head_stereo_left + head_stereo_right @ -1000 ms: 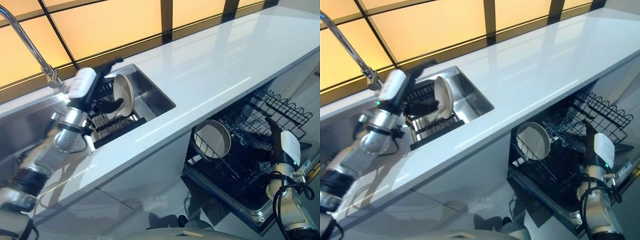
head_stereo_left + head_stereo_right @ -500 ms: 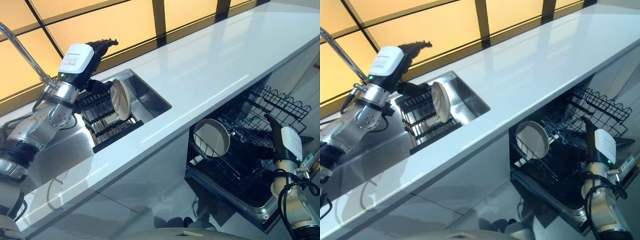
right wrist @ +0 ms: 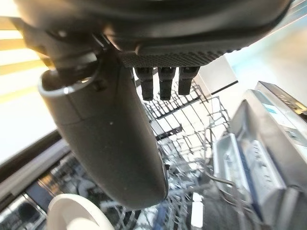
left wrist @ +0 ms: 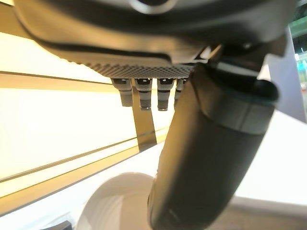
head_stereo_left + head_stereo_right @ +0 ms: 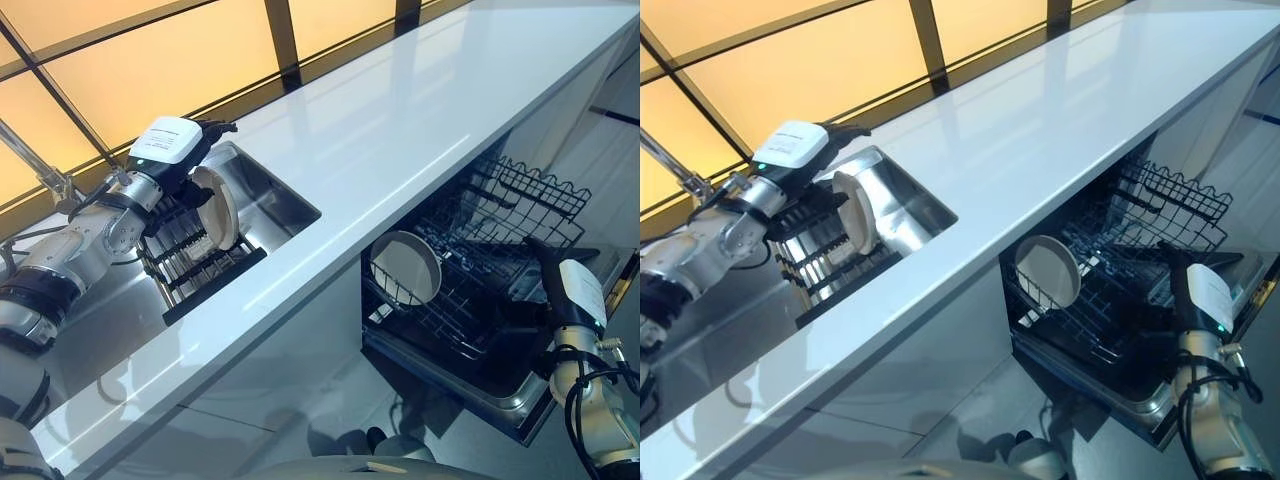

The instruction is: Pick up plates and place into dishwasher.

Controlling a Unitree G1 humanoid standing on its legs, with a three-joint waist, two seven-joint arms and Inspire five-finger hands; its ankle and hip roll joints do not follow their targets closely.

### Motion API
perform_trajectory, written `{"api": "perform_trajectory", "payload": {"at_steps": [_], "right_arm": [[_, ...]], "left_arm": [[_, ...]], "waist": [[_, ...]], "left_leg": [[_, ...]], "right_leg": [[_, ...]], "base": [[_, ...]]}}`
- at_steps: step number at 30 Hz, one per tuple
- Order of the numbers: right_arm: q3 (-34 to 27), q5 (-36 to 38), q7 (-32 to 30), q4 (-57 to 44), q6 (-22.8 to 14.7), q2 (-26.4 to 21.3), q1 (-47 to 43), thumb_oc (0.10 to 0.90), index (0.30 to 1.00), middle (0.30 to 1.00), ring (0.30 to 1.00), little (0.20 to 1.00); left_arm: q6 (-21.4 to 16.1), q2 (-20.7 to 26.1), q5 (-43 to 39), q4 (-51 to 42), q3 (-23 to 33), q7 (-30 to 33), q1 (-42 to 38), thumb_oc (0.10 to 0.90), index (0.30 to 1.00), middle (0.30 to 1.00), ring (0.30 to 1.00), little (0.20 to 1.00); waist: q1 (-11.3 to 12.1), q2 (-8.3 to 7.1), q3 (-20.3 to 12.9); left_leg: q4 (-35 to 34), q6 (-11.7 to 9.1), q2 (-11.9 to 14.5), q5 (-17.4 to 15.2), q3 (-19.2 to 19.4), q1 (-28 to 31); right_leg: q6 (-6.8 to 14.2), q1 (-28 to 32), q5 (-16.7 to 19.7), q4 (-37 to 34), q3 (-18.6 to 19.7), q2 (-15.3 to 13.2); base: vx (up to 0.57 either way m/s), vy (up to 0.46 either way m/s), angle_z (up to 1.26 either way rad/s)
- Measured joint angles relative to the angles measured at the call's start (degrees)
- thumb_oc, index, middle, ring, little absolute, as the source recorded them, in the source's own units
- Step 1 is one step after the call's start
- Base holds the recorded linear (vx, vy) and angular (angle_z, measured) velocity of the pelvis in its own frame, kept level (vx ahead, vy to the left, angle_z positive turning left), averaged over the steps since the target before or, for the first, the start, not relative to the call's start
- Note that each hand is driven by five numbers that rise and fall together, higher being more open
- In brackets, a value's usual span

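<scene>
A cream plate (image 5: 216, 208) stands on edge in the black dish rack (image 5: 195, 268) inside the sink (image 5: 270, 195). My left hand (image 5: 188, 148) hovers at the plate's top rim, fingers straight and open; the left wrist view has the thumb (image 4: 206, 158) over the plate (image 4: 115, 201). I cannot tell whether it touches the plate. A second cream plate (image 5: 405, 268) leans upright in the dishwasher's lower rack (image 5: 480, 300). My right hand (image 5: 552, 272) is open beside that rack, to the right of this plate (image 3: 76, 215), holding nothing.
The white counter (image 5: 400, 130) runs between the sink and the pulled-out dishwasher rack below its edge. A curved tap (image 5: 35, 160) rises left of the sink. The open dishwasher door (image 5: 520, 405) juts out low on the right.
The camera has shifted. My left hand has shifted sideways at the sink plate's top rim. The right hand has stayed by the dishwasher.
</scene>
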Motion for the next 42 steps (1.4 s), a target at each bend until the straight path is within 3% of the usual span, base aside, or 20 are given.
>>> {"api": "perform_trajectory", "payload": {"at_steps": [18, 33, 34, 35, 36, 42], "right_arm": [[0.00, 0.01, 1.52, -1.80, -1.73, -2.25, 0.96, 0.800, 0.900, 0.900, 0.900, 0.900], [0.01, 1.08, 1.59, -2.17, -2.24, -2.68, 0.98, 0.800, 0.900, 0.900, 0.900, 0.900], [0.01, 1.09, 1.59, -2.17, -2.24, -2.80, 0.98, 0.800, 0.900, 0.900, 0.900, 0.900], [0.01, 1.10, 1.59, -2.17, -2.24, -3.15, 0.97, 0.800, 0.900, 0.900, 0.900, 0.900], [0.01, 1.10, 1.59, -2.17, -2.24, -3.34, 0.97, 0.800, 0.900, 0.900, 0.900, 0.900], [0.01, 1.11, 1.69, -2.20, -2.29, -4.18, 0.97, 0.800, 0.900, 0.900, 0.900, 0.900]], "left_arm": [[0.55, 1.67, 7.80, 2.38, -2.64, -2.81, -1.08, 0.800, 0.900, 0.900, 0.900, 0.900], [-0.09, 2.07, 12.61, 3.43, -4.99, -4.67, -4.02, 0.800, 0.900, 0.900, 0.900, 0.900], [-0.12, 2.07, 12.75, 3.53, -5.07, -4.98, -4.29, 0.501, 0.644, 0.644, 0.644, 0.601], [-0.13, 2.07, 12.77, 3.95, -5.66, -5.32, -5.04, 0.328, 0.495, 0.495, 0.495, 0.428], [-0.13, 2.07, 12.77, 4.25, -6.10, -5.39, -5.40, 0.100, 0.300, 0.300, 0.300, 0.200], [-0.20, 2.07, 12.79, 5.15, -6.41, -5.62, -6.25, 0.100, 0.300, 0.300, 0.300, 0.200]], "waist": [[-1.21, 0.98, 4.92], [-1.19, 0.98, 5.02], [-1.21, 0.99, 5.02], [-1.22, 1.00, 5.03], [-1.25, 1.00, 5.03], [-1.34, 1.07, 5.15]], "left_leg": [[0.01, -0.17, 0.12, -0.20, 0.68, -0.96], [0.00, -0.17, 0.08, -0.21, 0.77, -1.07], [0.01, -0.17, 0.09, -0.21, 0.78, -1.08], [0.01, -0.17, 0.08, -0.21, 0.79, -1.08], [0.00, -0.17, 0.07, -0.21, 0.81, -1.08], [0.00, -0.17, 0.08, -0.22, 0.83, -1.05]], "right_leg": [[-0.14, -1.20, 0.18, 0.01, 0.67, 0.17], [-0.15, -1.37, 0.18, 0.01, 0.71, 0.17], [-0.15, -1.38, 0.18, 0.01, 0.72, 0.17], [-0.15, -1.38, 0.18, 0.01, 0.72, 0.16], [-0.15, -1.39, 0.18, 0.01, 0.73, 0.17], [-0.15, -1.38, 0.18, 0.01, 0.74, 0.21]], "base": [[0.01, -0.002, -0.02], [0.00, 0.000, 0.00], [0.00, 0.000, 0.00], [0.00, 0.000, 0.00], [-0.03, 0.022, 0.00], [-0.02, 0.008, 0.00]]}}
